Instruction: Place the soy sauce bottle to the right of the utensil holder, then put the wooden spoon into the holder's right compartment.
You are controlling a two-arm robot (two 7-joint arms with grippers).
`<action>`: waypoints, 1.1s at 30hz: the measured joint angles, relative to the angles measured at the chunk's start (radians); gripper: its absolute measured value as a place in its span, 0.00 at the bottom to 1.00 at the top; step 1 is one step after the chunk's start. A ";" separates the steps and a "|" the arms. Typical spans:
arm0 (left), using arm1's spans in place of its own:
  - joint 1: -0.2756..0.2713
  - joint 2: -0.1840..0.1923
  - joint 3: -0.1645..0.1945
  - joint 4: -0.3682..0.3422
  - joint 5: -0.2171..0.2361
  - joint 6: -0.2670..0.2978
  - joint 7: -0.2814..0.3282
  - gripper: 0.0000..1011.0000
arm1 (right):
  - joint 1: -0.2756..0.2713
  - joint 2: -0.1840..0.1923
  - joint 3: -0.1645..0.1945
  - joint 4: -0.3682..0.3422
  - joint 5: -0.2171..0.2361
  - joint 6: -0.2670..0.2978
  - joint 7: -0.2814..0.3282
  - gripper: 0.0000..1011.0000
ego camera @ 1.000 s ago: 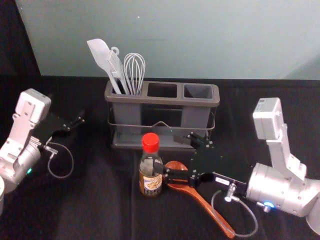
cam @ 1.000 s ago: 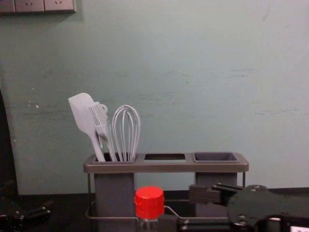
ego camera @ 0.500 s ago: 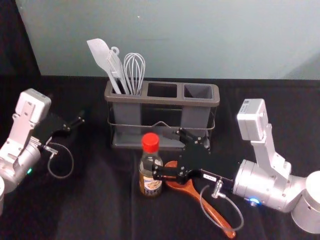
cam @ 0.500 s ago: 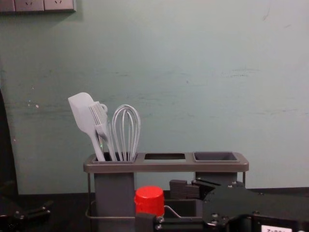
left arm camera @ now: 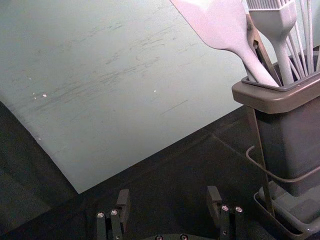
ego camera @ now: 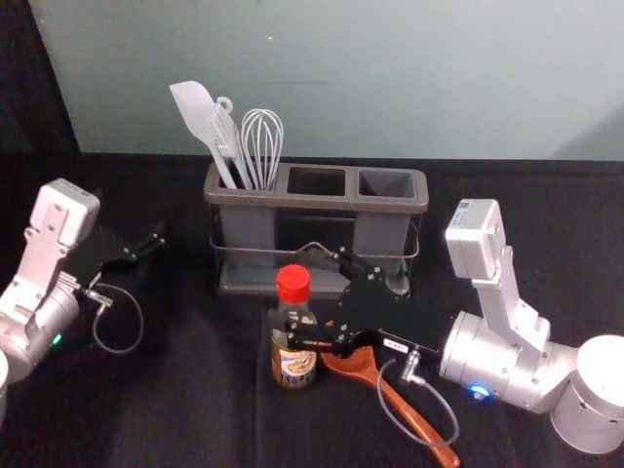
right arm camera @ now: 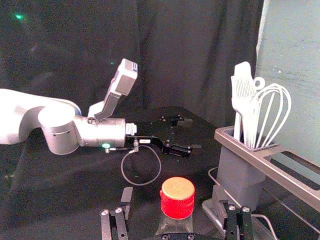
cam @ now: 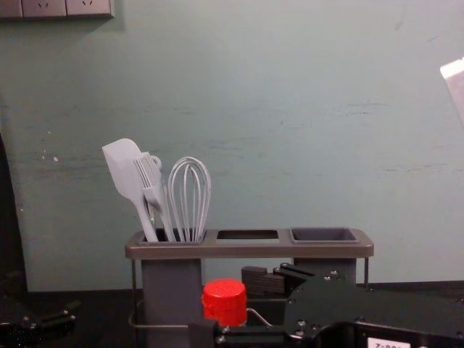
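The soy sauce bottle (ego camera: 293,363), red-capped, stands upright before the utensil holder (ego camera: 314,200). My right gripper (ego camera: 300,289) reaches in from the right, open around the bottle. In the right wrist view the red cap (right arm camera: 177,199) lies between the spread fingertips of the right gripper (right arm camera: 172,196), with a gap on either side. The wooden spoon (ego camera: 409,417) lies on the table right of the bottle, its bowl partly hidden under that gripper. My left gripper (ego camera: 156,239) is parked at the left; in its wrist view the left gripper (left arm camera: 168,196) is open and empty.
A white spatula (ego camera: 199,115), a brush and a whisk (ego camera: 262,146) stand in the holder's left compartment. The holder's middle opening (ego camera: 317,177) and right compartment (ego camera: 386,180) are beside them. A pale wall (ego camera: 390,78) rises behind the dark-covered table.
My right gripper has moved left, bringing its fingers from the bottle's right side to around it. The bottle, spoon, holder and left arm look unmoved.
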 joint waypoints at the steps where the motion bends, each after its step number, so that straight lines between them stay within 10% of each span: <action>1: 0.000 0.000 0.000 0.000 0.000 0.000 0.000 0.99 | 0.001 -0.004 0.000 0.003 -0.001 0.000 0.001 0.99; 27: 0.000 0.000 0.000 0.000 0.000 0.000 0.000 0.99 | 0.021 -0.032 -0.006 0.023 0.005 0.022 0.006 0.99; 33: 0.000 0.000 0.000 0.000 0.000 0.000 0.000 0.99 | 0.021 -0.031 -0.005 0.022 0.005 0.021 0.006 0.86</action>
